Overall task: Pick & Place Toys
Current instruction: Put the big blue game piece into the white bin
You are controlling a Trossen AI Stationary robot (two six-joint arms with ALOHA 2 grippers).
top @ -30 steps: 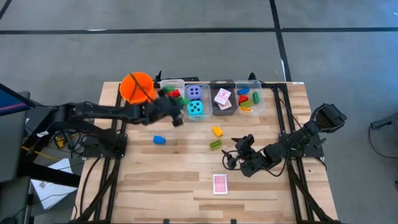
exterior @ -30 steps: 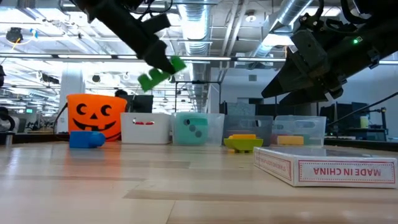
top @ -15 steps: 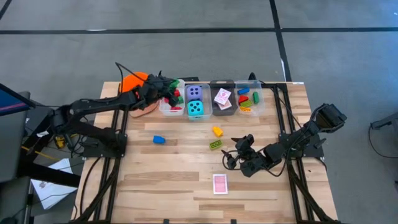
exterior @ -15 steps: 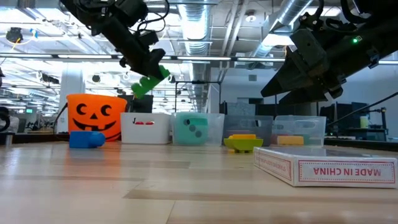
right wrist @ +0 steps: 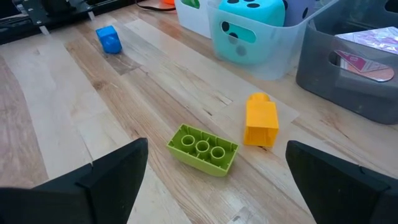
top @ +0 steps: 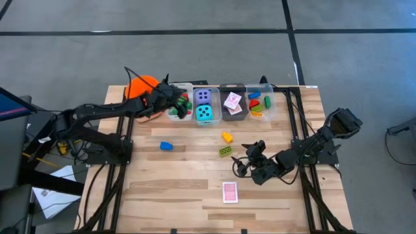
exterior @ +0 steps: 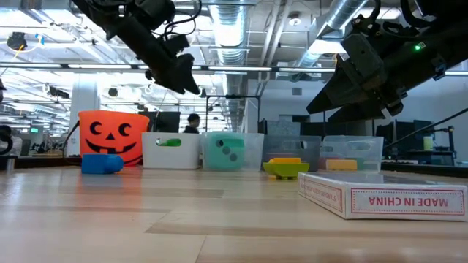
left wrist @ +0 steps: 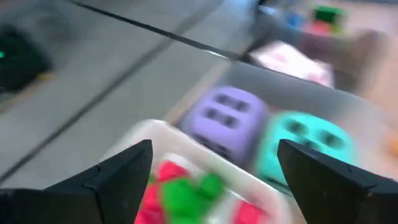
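Observation:
My left gripper (top: 173,104) hangs open over the leftmost clear bin (top: 180,114), touching nothing. Under it in that bin lie red and green bricks (left wrist: 186,196); a green brick (exterior: 170,142) shows through the bin's wall. A purple die (left wrist: 229,118) and a teal die (left wrist: 305,142) sit in the neighbouring bin. My right gripper (top: 244,157) waits open above the table's middle right. Before it, a lime brick (right wrist: 202,149), a yellow brick (right wrist: 260,120) and a blue brick (right wrist: 108,39) lie flat on the table.
An orange pumpkin bucket (top: 139,87) stands at the far left beside the bins. A dark grey bin (top: 233,104) holds pink cards, and a clear bin (top: 259,104) holds bricks. A pink card pack (top: 229,192) lies near the front edge. Bare wood surrounds it.
My left gripper has swung toward the table's far left, from beside the dice bin to over the leftmost bin, rolling as it went. It has opened and let go of the green brick, which has fallen into that bin.

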